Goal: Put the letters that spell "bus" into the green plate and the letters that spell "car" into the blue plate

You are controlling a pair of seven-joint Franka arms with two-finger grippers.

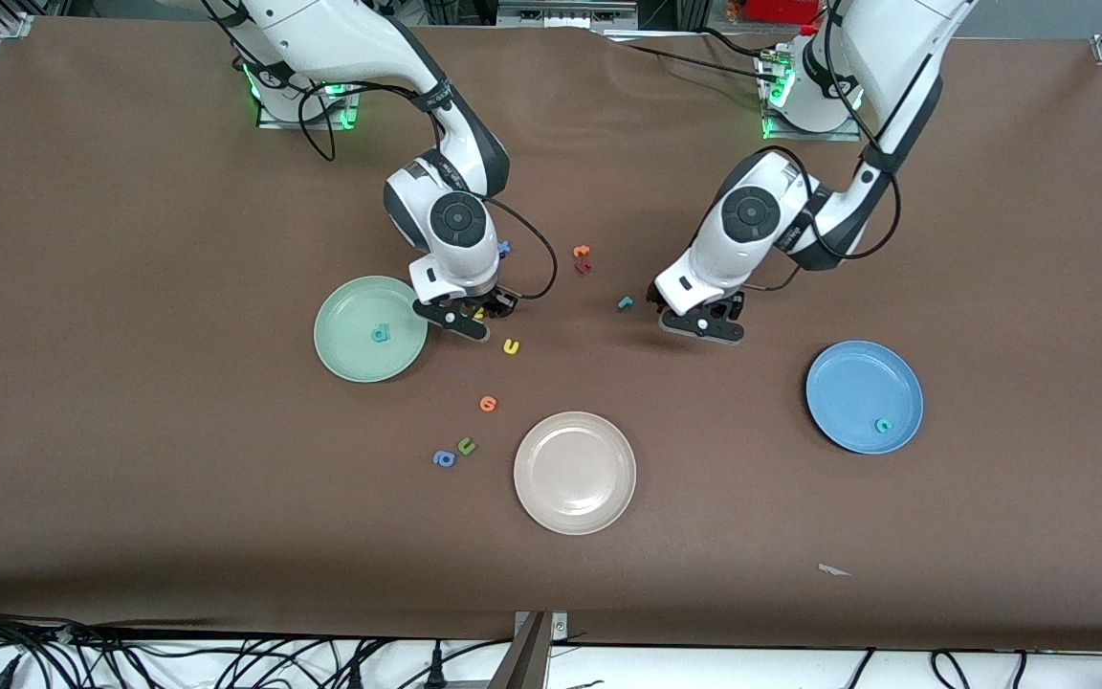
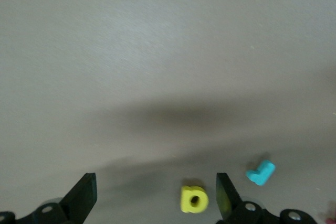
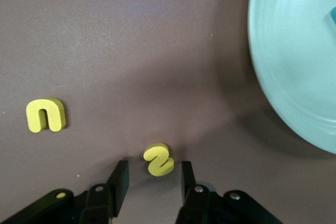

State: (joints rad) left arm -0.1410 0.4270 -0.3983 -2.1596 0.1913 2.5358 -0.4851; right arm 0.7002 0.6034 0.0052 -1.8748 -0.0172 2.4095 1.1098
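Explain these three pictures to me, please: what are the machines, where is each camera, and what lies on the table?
Two white robot arms stand at a brown table. The big picture looks down from across it; the other two come from cameras on the wrists.

The right gripper is low beside the green plate, fingers astride a yellow "s", not clearly clamped. A yellow "u" lies nearby, and a teal letter is already in the plate.

The left gripper is open, low over a yellow "a", with a teal "r" beside it. A teal "c" sits in the blue plate.

A cream plate and spare letters lie nearer the front camera. Nothing is lifted.
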